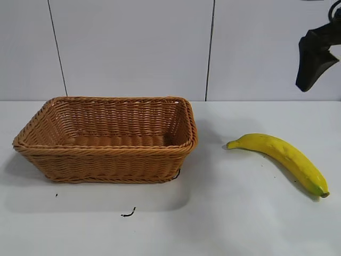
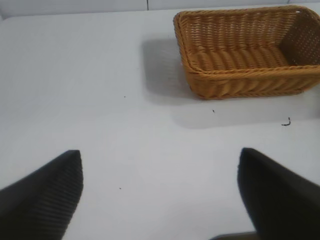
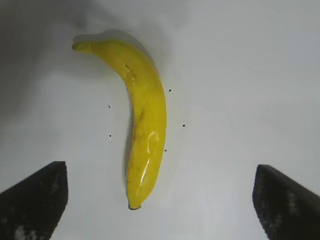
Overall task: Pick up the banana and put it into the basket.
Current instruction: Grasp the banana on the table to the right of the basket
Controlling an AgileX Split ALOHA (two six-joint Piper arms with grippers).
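Observation:
The banana (image 1: 282, 157) lies on the white table to the right of the basket (image 1: 106, 151), apart from it. It is yellow and curved, with its stem toward the basket. The basket is light brown wicker with nothing in it. My right gripper (image 1: 311, 64) hangs high at the upper right, above the banana. In the right wrist view its jaws (image 3: 160, 169) stand wide open above the banana (image 3: 147, 120), not touching it. My left gripper (image 2: 160, 152) is open over bare table, with the basket (image 2: 250, 71) farther off; it is out of the exterior view.
A small black scrap (image 1: 128, 214) lies on the table in front of the basket. A white panelled wall (image 1: 133, 48) stands behind the table. Bare tabletop (image 1: 224, 213) runs between the basket and the banana and along the front.

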